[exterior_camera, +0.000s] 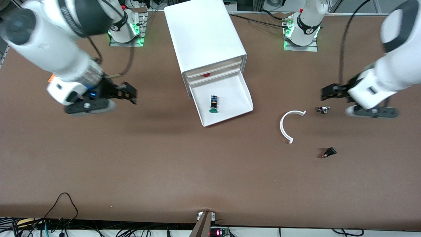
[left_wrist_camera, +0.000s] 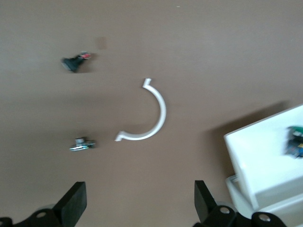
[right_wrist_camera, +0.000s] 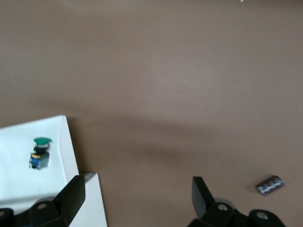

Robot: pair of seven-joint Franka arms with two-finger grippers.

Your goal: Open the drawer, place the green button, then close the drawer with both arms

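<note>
Nearest the front edge of the bench, toward the left arm's end, lies a small black switch block. Farther from that edge sit a white C-shaped plastic piece and a small metal part.

The drawer stands pulled out of the white cabinet at mid-bench, its open tray facing the front edge. The button lies on its side inside this tray, green cap toward the front edge; placement appears complete. Closing is the step judged outstanding.

Handling, as judged:
- The drawer is thin white plastic, light and slightly flexible, and should slide with little resistance. Its smooth front lip offers a poor pinch surface; push flat against the front wall, near the middle, to avoid skewing it in the cabinet.
- The cabinet looks light enough to shift when pushed; bracing it with the second arm is advisable.
- The button is small, rigid and free to roll on its round cap; close gently.

The left tool hovers with fingers spread, empty, over the bench near the metal part. The right tool hovers with fingers spread, empty, over the bench toward the right arm's end.
</note>
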